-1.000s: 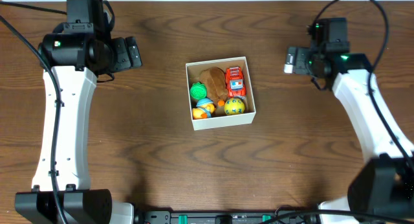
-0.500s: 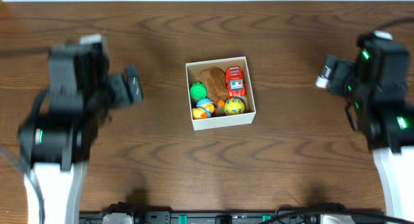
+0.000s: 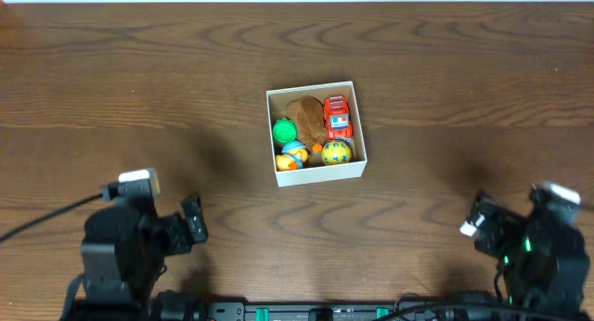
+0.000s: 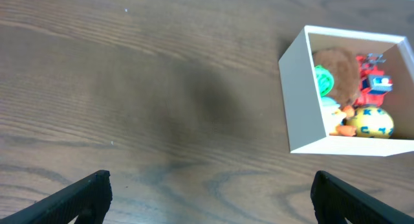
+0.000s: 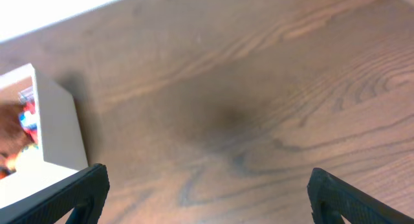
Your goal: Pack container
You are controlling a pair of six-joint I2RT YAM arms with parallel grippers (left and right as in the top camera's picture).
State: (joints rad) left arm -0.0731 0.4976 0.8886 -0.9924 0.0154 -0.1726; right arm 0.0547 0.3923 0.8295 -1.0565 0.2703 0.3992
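The container [image 3: 318,174], a square shallow white box, sits at the middle of the wooden table. Inside lie a red toy car [image 3: 338,116], a brown plush [image 3: 304,116], a green toy [image 3: 284,130], a yellow ball [image 3: 336,152] and a small blue-and-orange toy [image 3: 292,156]. It also shows in the left wrist view [image 4: 304,101] and at the left edge of the right wrist view [image 5: 58,127]. My left gripper [image 4: 210,191] is open and empty at the near left. My right gripper [image 5: 207,188] is open and empty at the near right.
Both arms are folded low at the table's front edge, the left arm [image 3: 130,251] and the right arm [image 3: 543,251]. The dark wooden table [image 3: 464,98] has a pale wall strip along its far edge.
Both arms have pulled back from beside the box to the front edge of the table. The box and the toys in it have not moved.
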